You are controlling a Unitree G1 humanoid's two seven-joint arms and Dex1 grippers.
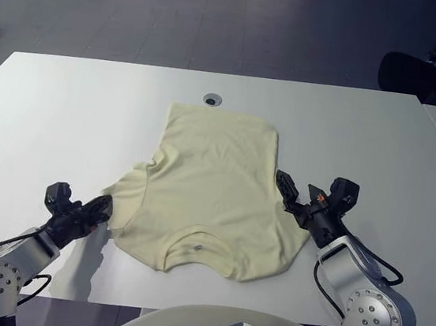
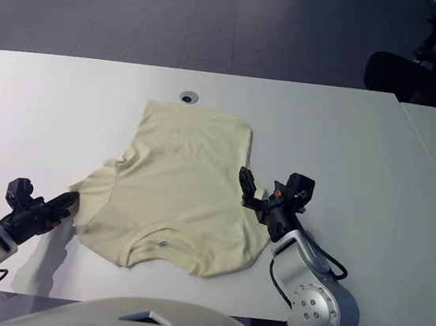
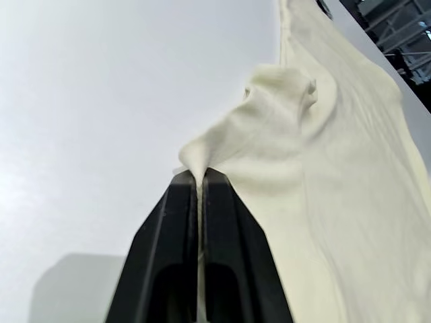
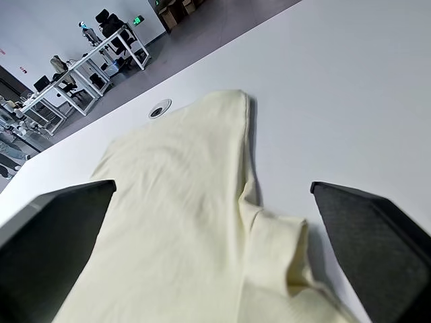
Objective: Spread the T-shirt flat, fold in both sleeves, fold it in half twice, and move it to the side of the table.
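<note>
T-shirt [image 1: 210, 194]: cream, 1 piece, lying on the white bench [image 1: 57, 111] at about mid-width, nearer the robot's edge than the far one. The collar [image 1: 195, 249] points toward the robot and the hem toward the far edge. The body is mostly flat, with shallow wrinkles.

Left tool [image 1: 103, 208]: low over the bench at the shirt's left side. Its 2 black fingers [image 3: 172, 229] are pressed together with a pinch of the left sleeve [image 1: 125, 195] between the tips. In the left wrist view the fabric rises out of the closed fingers into a small peak, then runs off into the body. The sleeve sticks out sideways from the body.

Grommet [image 1: 211, 99]: round, grey, set in the bench top just beyond the hem, left of the hem's middle.

Right sleeve [image 4: 286, 252]: turned in and bunched into a soft fold along the shirt's right edge, not spread out.

Right tool [image 1: 312, 194]: at the shirt's right edge, beside the bunched sleeve. Its 2 fingers are spread wide and hold nothing. The inner finger sits over the fabric's edge; whether it touches the cloth cannot be told.

Chair [image 1: 408, 73]: black, standing on the grey floor beyond the bench's far right corner.
</note>
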